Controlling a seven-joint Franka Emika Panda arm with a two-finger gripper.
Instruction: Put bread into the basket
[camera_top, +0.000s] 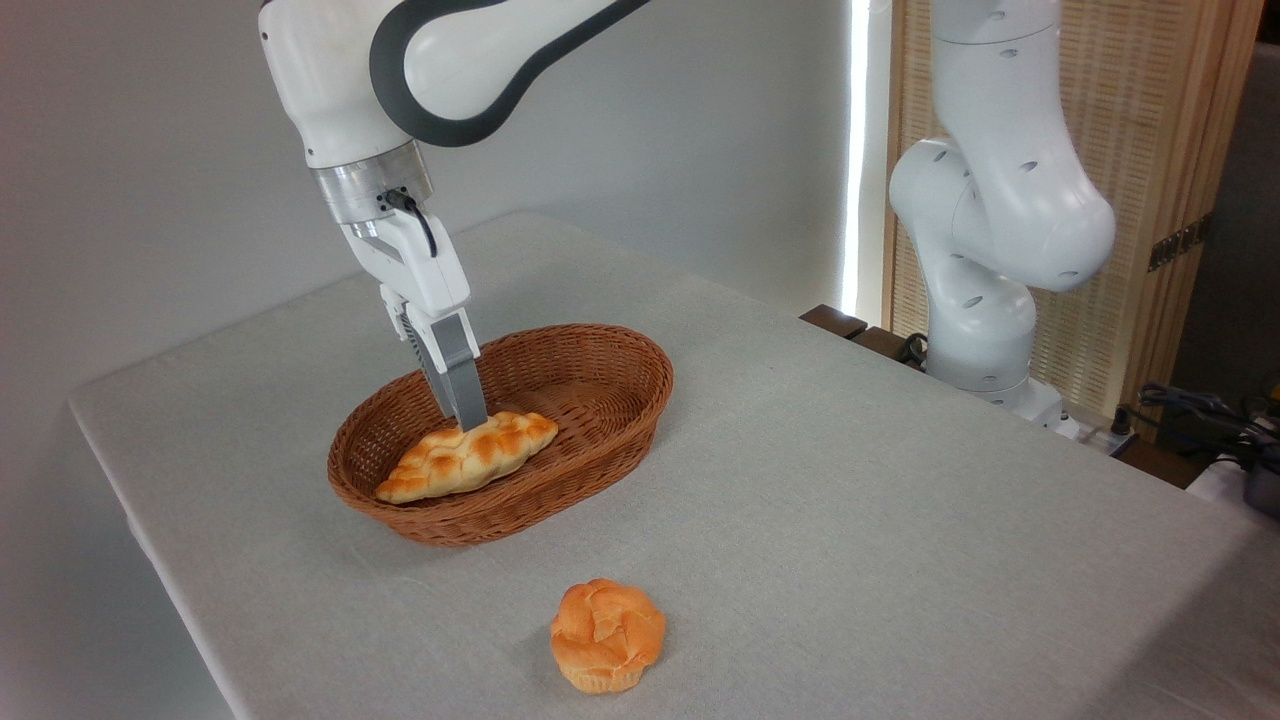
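1. The table (900, 480), covered in pale grey cloth, carries everything here.
2. My white arm (460, 70) reaches down from above into the basket.
3. The oval wicker basket (610, 440) sits left of the table's middle.
4. The braided loaf (440, 470) lies inside the basket, along its near side.
5. My gripper (468, 420) meets the loaf's top; from this side I cannot tell whether my fingers are clamped or spread.
6. A small round bun (606, 635) rests near the table's front edge, well apart from the basket.
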